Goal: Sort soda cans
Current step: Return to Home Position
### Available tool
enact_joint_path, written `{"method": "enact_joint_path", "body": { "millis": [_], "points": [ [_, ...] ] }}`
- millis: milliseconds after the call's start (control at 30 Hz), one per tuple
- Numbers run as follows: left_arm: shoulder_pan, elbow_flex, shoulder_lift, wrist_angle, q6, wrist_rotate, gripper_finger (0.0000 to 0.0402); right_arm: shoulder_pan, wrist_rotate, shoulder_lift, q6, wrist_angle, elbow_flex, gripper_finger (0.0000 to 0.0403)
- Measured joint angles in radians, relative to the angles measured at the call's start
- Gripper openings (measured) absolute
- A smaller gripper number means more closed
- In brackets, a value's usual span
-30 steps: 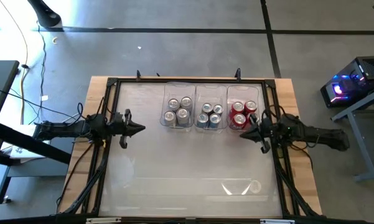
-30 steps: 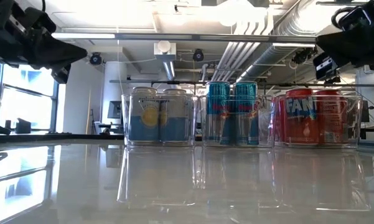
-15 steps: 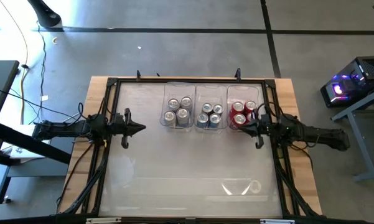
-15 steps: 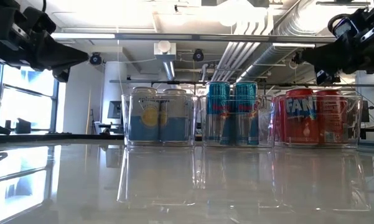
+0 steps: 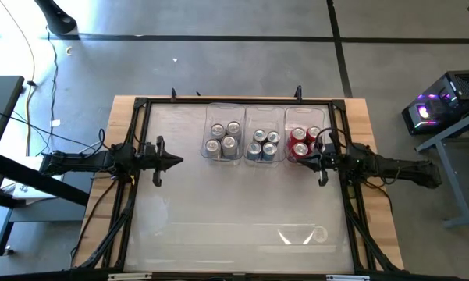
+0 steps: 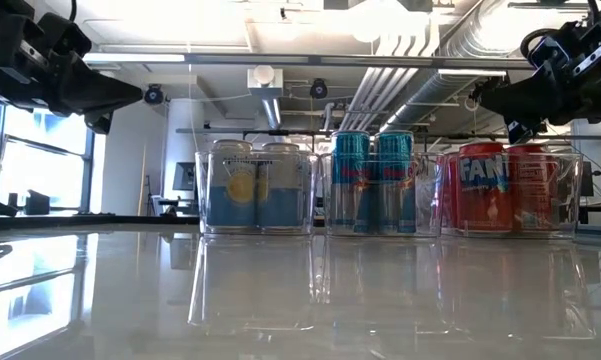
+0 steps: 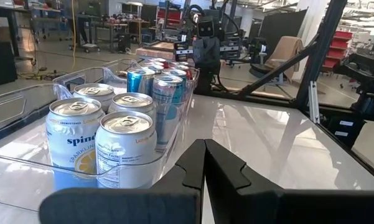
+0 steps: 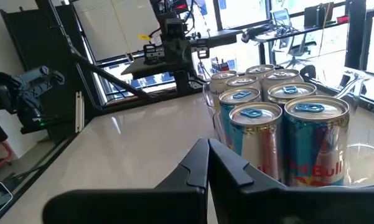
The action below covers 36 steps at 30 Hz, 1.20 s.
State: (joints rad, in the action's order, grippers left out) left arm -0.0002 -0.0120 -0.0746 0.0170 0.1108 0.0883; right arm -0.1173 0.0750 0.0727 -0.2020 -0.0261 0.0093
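The soda cans stand upright in three clear bins side by side at the table's far middle. The silver-grey cans (image 5: pixel 223 138) (image 7: pixel 96 143) are in the left bin, the blue cans (image 5: pixel 263 145) (image 6: pixel 373 180) in the middle one and the red cans (image 5: pixel 300 143) (image 6: pixel 500 185) in the right one. My left gripper (image 5: pixel 179 161) (image 7: pixel 204 165) is shut and hovers above the table, left of the silver-grey cans. My right gripper (image 5: pixel 304 163) (image 8: pixel 207 163) is shut and hovers at the near right corner of the red cans' bin, at about can-top height. Neither gripper holds anything.
The clear bin walls (image 6: pixel 205 195) rise about as high as the cans. A dark metal frame (image 5: pixel 144 105) runs around the glossy tabletop. Free room lies between the two grippers and toward the table's near edge (image 5: pixel 234 265). Beyond the table are desks, chairs and equipment.
My right gripper has moved a little toward the far edge and the red cans' bin, swinging its fingertips toward the far edge as it went. My left gripper has stayed where it was. The cans and bins have not moved.
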Motion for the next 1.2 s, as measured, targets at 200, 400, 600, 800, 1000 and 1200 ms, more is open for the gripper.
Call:
{"method": "enact_joint_path", "body": {
  "millis": [200, 400, 600, 800, 1000, 1200],
  "points": [
    [0.000, 0.000, 0.000, 0.000, 0.000, 0.000, 0.0001, 0.000, 0.000, 0.000, 0.000, 0.000, 0.000, 0.0000],
    [0.000, 0.000, 0.000, 0.000, 0.000, 0.000, 0.0001, 0.000, 0.000, 0.000, 0.000, 0.000, 0.000, 0.0000],
    [-0.011, 0.000, 0.052, 0.000, 0.000, 0.002, 0.0001, 0.027, -0.005, -0.060, 0.000, 0.001, 0.000, 0.0000],
    [-0.014, -0.001, 0.071, 0.028, 0.001, 0.003, 0.0001, 0.027, -0.003, -0.072, 0.000, -0.001, 0.000, 0.0000],
    [-0.012, 0.000, 0.071, 0.031, 0.001, 0.003, 0.0001, 0.027, -0.004, -0.070, 0.000, 0.000, 0.000, 0.0000],
    [-0.013, 0.000, 0.070, 0.031, 0.001, 0.003, 0.0001, 0.027, -0.004, -0.067, 0.001, 0.000, -0.001, 0.0000]
  ]
}}
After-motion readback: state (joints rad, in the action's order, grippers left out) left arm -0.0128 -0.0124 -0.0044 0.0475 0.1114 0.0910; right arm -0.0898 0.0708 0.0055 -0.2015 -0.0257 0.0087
